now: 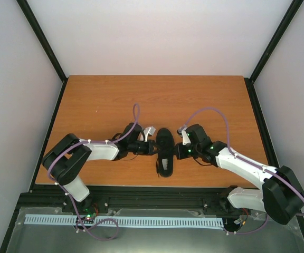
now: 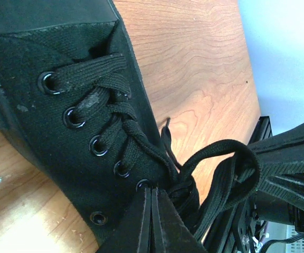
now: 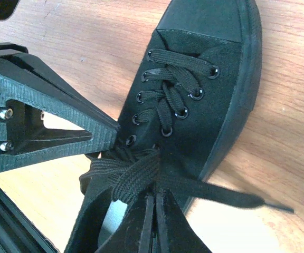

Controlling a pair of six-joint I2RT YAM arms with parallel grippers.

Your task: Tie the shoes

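The left gripper (image 2: 152,199), jaws clenched flat together, presses its tips into the bunch of laces (image 2: 141,142) at the throat of the shoe (image 1: 165,150), apparently pinching a strand there so that end stays anchored while the bow is worked. A loop of lace (image 2: 235,158) curls away from those tips toward the opposite arm. The shoe lies on the wooden table (image 1: 104,100) directly between the two tools, heel toward the arm bases and toe pointing away, each gripper closing in from its own side, likely so the pair can pull against one another. It is all black: canvas upper, flat woven laces criss-crossed through dark metal eyelets (image 2: 74,118), a smooth toe cap (image 3: 210,18) and a dark sole. The right gripper (image 3: 153,204) is likewise shut tight, and a folded band of lace lies across its tips, seemingly held there. Beyond it, to that gripper's right, a loose lace end (image 3: 236,198) trails slack over the wood. No finished bow is visible; the knot looks unformed.
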